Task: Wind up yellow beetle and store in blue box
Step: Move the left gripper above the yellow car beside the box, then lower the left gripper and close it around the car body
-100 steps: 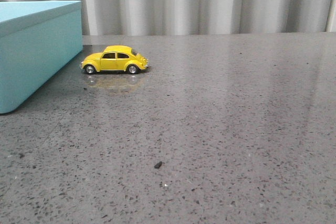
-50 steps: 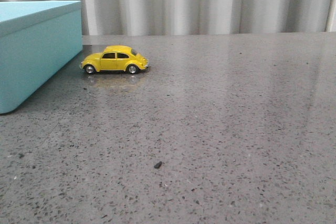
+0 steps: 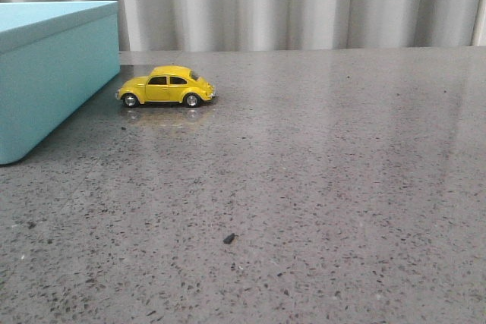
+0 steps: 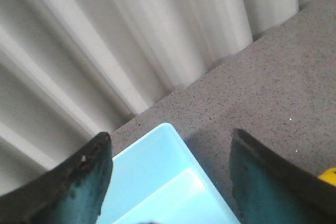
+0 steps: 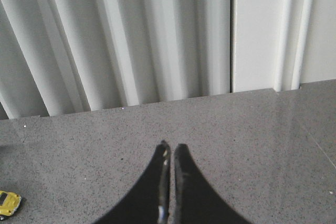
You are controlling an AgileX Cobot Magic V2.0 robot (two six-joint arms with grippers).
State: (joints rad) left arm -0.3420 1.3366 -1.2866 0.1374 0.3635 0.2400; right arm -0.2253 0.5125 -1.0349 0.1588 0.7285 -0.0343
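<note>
The front view is showing no arm at all: only the small bright yellow beetle toy car (image 3: 166, 86) sitting on its four wheels on the speckled grey stone worktop (image 3: 319, 187), just beside the far end of the right side of the large light turquoise-blue box (image 3: 53, 73) but not touching it. The car's long axis is running across the view, side-on to the camera; which end is the nose I cannot tell. A small dark crumb (image 3: 228, 238) is lying well apart, nearer the camera. Pale pleated curtains (image 3: 304, 1) are hanging behind the worktop.

The left wrist view is looking down past the left gripper (image 4: 170, 177), its dark fingers (image 4: 84, 182) spread wide and released, with the box's pale blue inside showing between them and a sliver of yellow at the edge. The right wrist view is showing the right gripper (image 5: 169, 182) with fingers (image 5: 155, 182) clenched together on nothing, the beetle off in a corner, with bare worktop between.
</note>
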